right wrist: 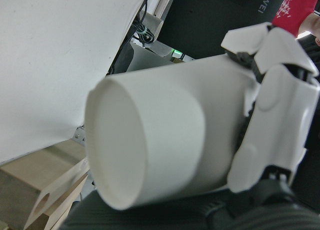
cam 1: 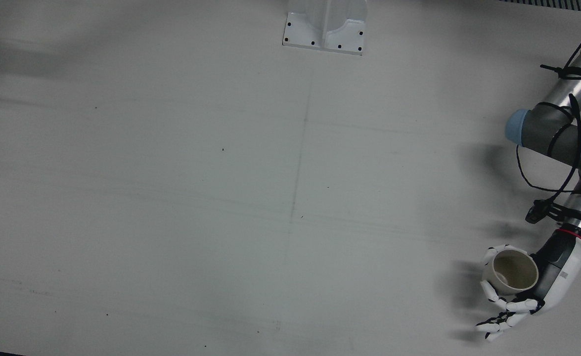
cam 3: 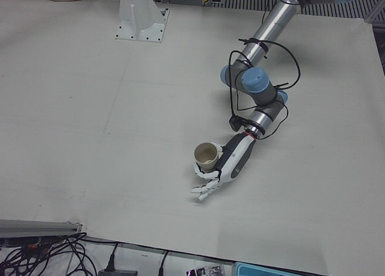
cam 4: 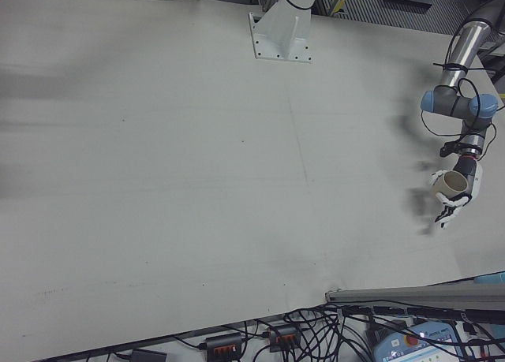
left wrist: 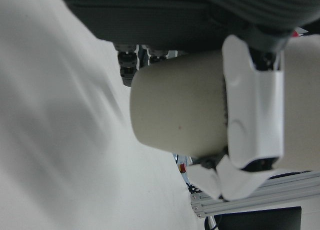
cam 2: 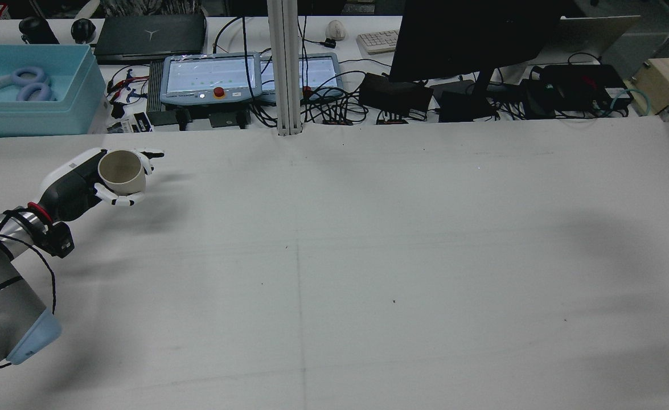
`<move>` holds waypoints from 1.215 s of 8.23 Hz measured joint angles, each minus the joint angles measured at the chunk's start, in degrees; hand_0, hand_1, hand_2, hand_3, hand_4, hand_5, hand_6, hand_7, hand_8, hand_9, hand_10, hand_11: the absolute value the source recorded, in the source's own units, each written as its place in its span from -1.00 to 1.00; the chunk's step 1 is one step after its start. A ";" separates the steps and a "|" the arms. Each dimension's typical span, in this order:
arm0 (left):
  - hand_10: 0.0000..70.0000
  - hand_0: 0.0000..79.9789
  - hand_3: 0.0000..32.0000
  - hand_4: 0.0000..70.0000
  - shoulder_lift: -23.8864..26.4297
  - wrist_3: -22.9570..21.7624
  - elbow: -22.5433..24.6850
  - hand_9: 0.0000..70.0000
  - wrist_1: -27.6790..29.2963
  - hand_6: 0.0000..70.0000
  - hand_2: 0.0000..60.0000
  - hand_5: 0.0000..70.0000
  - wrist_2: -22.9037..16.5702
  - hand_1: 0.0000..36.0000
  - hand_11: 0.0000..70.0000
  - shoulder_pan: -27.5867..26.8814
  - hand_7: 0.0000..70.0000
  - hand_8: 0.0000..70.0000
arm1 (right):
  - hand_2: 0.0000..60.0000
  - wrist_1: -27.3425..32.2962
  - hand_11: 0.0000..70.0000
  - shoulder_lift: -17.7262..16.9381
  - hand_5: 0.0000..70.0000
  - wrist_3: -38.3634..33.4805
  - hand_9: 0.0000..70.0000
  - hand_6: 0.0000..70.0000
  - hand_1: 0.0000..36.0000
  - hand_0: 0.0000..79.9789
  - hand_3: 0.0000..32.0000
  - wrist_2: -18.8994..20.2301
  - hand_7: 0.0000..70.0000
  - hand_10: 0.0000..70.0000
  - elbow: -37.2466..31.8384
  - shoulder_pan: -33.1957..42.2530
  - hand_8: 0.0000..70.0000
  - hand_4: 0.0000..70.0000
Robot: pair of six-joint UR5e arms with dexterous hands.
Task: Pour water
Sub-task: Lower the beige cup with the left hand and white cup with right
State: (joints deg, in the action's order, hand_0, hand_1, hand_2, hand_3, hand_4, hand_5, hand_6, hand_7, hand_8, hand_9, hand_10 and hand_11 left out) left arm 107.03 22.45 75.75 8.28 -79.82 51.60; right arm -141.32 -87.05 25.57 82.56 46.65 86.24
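My left hand (cam 1: 559, 279) is shut on a cream paper cup (cam 1: 515, 269), held upright with its mouth up, a little above the table near the left front corner. The rear view shows the same cup (cam 2: 120, 169) in the left hand (cam 2: 75, 182) at the far left. In the left hand view, white fingers (left wrist: 255, 115) wrap the cup's wall (left wrist: 175, 109). The right hand shows only in its own view, where its fingers (right wrist: 275, 120) clasp a second white cup (right wrist: 150, 150); none of the fixed views shows it. I cannot see any water in either cup.
The white pedestal base (cam 1: 325, 29) stands at the table's robot side. Beyond the far edge are a teal bin (cam 2: 27, 91), a teach pendant (cam 2: 209, 77), a metal post (cam 2: 286, 68), a monitor (cam 2: 471, 34) and cables.
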 measured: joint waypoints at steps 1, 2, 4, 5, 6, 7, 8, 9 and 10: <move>-0.73 0.45 -1.00 1.00 -1.16 0.14 -1.46 -0.77 1.96 -0.54 0.74 1.00 0.01 0.41 -0.58 0.32 -0.40 -0.68 | -1.00 1.42 -0.87 2.18 -0.56 0.82 -1.00 -0.79 -1.00 0.14 -1.00 -2.33 -0.87 -0.91 -3.87 -1.87 -0.86 -0.50; -0.73 0.45 -1.00 1.00 -1.98 0.27 -3.17 -0.77 3.86 -0.55 0.65 1.00 0.05 0.38 -0.58 0.76 -0.41 -0.68 | -1.00 1.97 -0.93 3.36 -0.77 1.77 -1.00 -0.87 -1.00 0.14 -1.00 -5.40 -1.00 -0.95 -5.69 -4.73 -0.94 -0.61; -0.73 0.43 -1.00 1.00 -4.08 0.45 -5.44 -0.78 7.00 -0.56 0.66 1.00 0.10 0.37 -0.59 1.96 -0.41 -0.68 | -1.00 2.17 -0.93 4.68 -0.80 2.88 -1.00 -0.85 -0.91 0.16 -1.00 -12.49 -0.98 -0.96 -6.83 -11.60 -0.95 -0.59; -0.73 0.44 -1.00 1.00 -5.20 0.94 -5.78 -0.78 8.22 -0.55 0.58 1.00 0.10 0.34 -0.59 2.67 -0.41 -0.68 | -1.00 2.01 -0.99 5.51 -0.84 3.11 -1.00 -0.86 -0.93 0.16 -1.00 -14.63 -0.98 -1.00 -6.94 -13.91 -0.93 -0.63; -0.73 0.44 -1.00 1.00 -6.05 1.82 -5.98 -0.78 9.51 -0.55 0.43 1.00 0.08 0.27 -0.59 3.86 -0.43 -0.68 | -1.00 1.79 -1.00 6.49 -0.93 3.67 -1.00 -0.92 -1.00 0.14 -0.79 -15.92 -1.00 -1.00 -6.98 -15.45 -0.91 -0.77; -0.76 0.44 -1.00 1.00 -6.95 2.50 -6.15 -0.80 10.45 -0.56 -0.45 1.00 0.05 -0.06 -0.64 4.72 -0.44 -0.69 | -1.00 1.70 -1.00 7.32 -0.97 4.18 -1.00 -0.99 -1.00 0.11 -0.14 -16.46 -1.00 -1.00 -6.97 -16.15 -0.89 -0.93; -0.83 0.35 -1.00 0.71 -8.01 2.91 -6.28 -0.85 11.33 -0.62 -1.00 1.00 0.03 -0.57 -0.75 5.19 -0.49 -0.72 | -1.00 1.67 -1.00 7.85 -0.97 4.36 -1.00 -1.00 -1.00 0.10 0.06 -16.69 -1.00 -1.00 -6.88 -16.45 -0.89 -0.96; -0.88 0.30 -1.00 0.57 -8.88 3.13 -6.35 -0.89 11.87 -0.68 -1.00 0.12 0.03 -0.83 -0.83 5.37 -0.52 -0.73 | -1.00 1.67 -1.00 8.12 -0.97 4.34 -1.00 -1.00 -1.00 0.10 0.14 -16.77 -1.00 -1.00 -6.75 -16.57 -0.87 -0.97; -0.90 0.28 -1.00 0.60 -9.66 3.23 -6.38 -0.90 12.12 -0.69 -1.00 -0.31 0.02 -0.92 -0.85 5.28 -0.53 -0.74 | -1.00 1.66 -1.00 8.23 -0.96 4.28 -1.00 -1.00 -1.00 0.10 0.16 -16.80 -1.00 -1.00 -6.59 -16.60 -0.87 -0.95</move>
State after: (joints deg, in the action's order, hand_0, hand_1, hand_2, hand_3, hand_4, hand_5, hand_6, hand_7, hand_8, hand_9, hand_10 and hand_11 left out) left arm 97.37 25.68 69.38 20.41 -79.80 56.88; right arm -139.66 -78.82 29.85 65.76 40.06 69.64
